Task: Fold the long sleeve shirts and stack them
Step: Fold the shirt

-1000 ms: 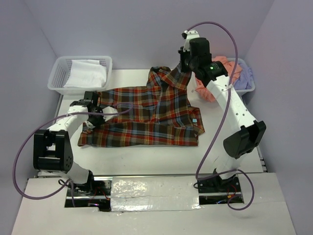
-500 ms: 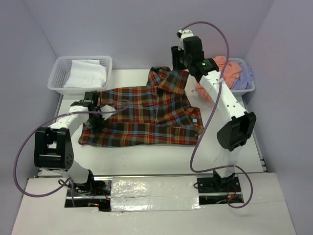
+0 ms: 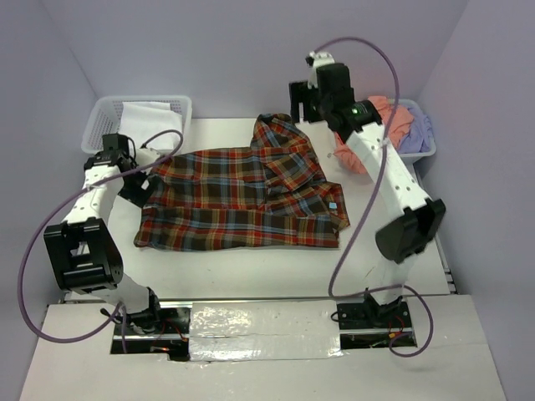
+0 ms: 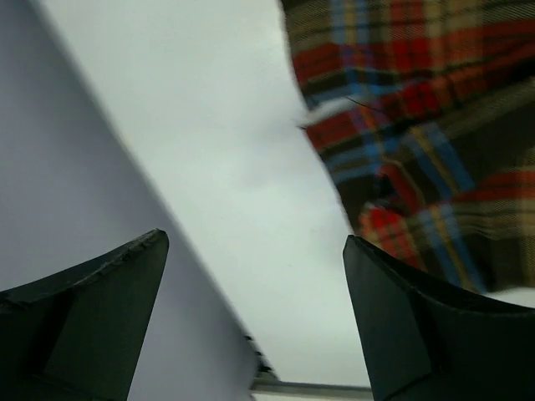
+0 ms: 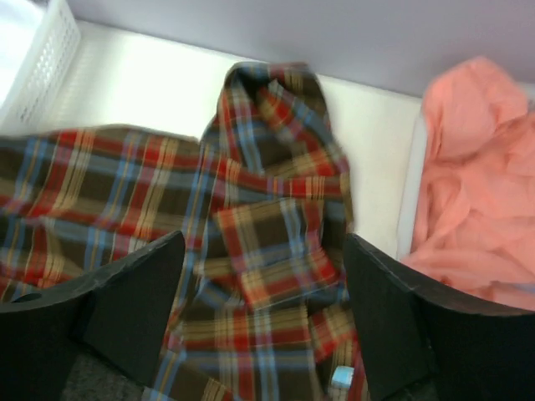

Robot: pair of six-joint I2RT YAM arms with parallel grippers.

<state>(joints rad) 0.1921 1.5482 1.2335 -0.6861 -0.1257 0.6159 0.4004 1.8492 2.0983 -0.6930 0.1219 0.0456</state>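
Note:
The plaid long sleeve shirt point(image 3: 242, 196) lies spread on the white table, collar toward the back. My left gripper point(image 3: 135, 192) hovers at its left edge, open and empty. In the left wrist view the gripper point(image 4: 255, 242) frames bare table, with the plaid edge point(image 4: 418, 125) at upper right. My right gripper point(image 3: 303, 98) hangs open above the collar, holding nothing. The right wrist view looks down between its fingers point(image 5: 263, 242) onto the plaid shirt point(image 5: 125, 184). A salmon-pink shirt point(image 3: 380, 117) point(image 5: 476, 209) and a lavender one point(image 3: 420, 129) sit bunched in the right basket.
A white lattice basket point(image 3: 100, 125) with white cloth point(image 3: 150, 121) stands at the back left. Another white basket point(image 3: 426, 154) is at the back right. Lavender walls enclose the table on three sides.
Both grippers have opened and let go of the plaid shirt. The left one swung back and left off the sleeve. The right one stayed above the collar, which dropped in folds.

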